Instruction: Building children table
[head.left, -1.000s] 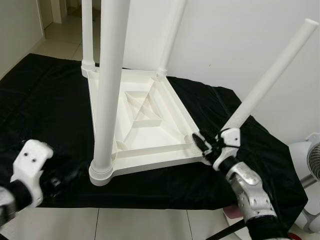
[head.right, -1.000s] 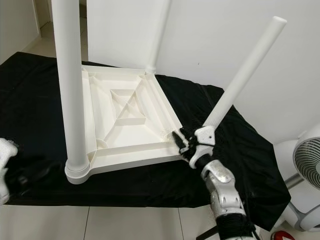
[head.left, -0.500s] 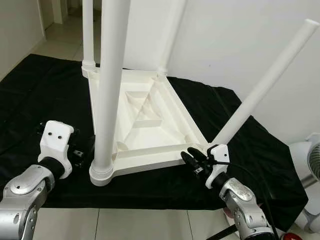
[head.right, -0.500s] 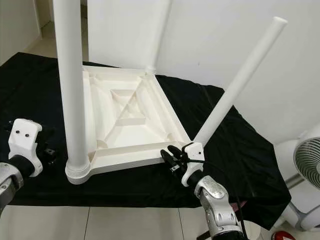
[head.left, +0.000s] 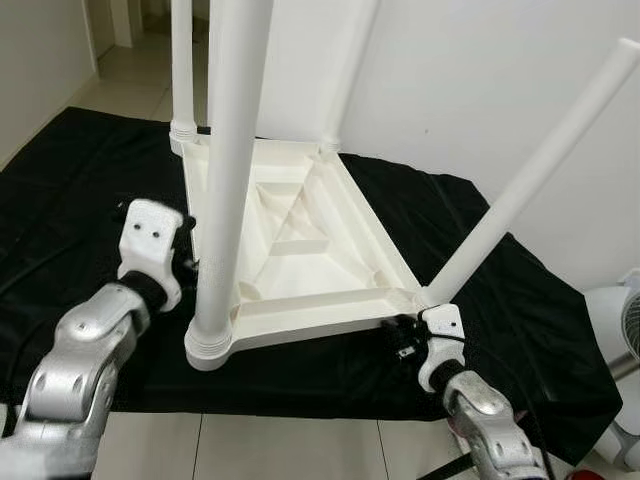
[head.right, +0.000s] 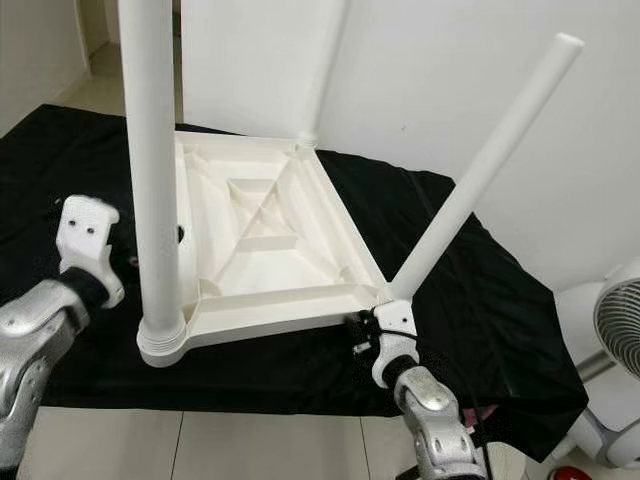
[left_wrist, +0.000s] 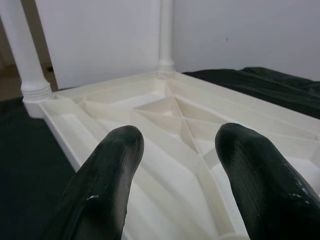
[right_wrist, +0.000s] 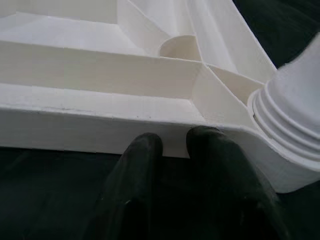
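**Upturned table flanked by both grippers**

The white table (head.left: 300, 235) lies upside down on a black cloth (head.left: 80, 190), legs up. The left gripper (left_wrist: 175, 165), fingers spread apart, faces its ribbed underside. The right gripper (right_wrist: 175, 155), fingers nearly together and grasping nothing, touches the rim beside the tilted leg (head.left: 530, 180)

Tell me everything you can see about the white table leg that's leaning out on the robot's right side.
The leaning leg is a long, smooth white tube, plastic by its look, with a rounded free end. It tilts up and outward toward the robot's right, while the other legs stand upright. Its ribbed base sits at the near right corner socket of the upturned white tabletop, which lies on a black cloth. The right claw is low beside that corner, its fingers close together against the tabletop's edge.
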